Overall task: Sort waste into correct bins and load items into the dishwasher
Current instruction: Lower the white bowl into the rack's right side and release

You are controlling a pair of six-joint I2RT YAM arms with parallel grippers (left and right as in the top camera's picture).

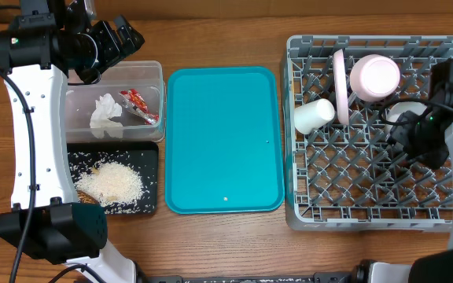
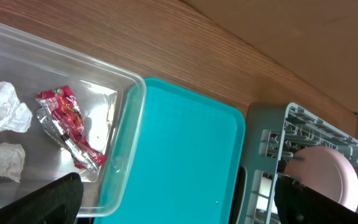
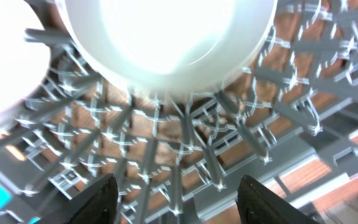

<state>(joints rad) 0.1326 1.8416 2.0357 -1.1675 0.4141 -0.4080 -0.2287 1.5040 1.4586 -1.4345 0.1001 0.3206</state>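
We judge the pale round bowl (image 3: 166,37), perched on the grey plastic pegged rack (image 3: 166,149) just ahead of the wide, empty right gripper (image 3: 178,186), liable to topple if clipped.

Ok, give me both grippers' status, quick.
Left gripper: fingers open, holding nothing, above the clear tub.
Right gripper: fingers open, holding nothing, over the dish rack by the bowl.

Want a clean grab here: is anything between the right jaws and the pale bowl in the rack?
Nothing visible does. In the wrist view the bowl sits straight ahead of the right gripper, jaws open, with pegs of the dish rack under it and another dish beside it.
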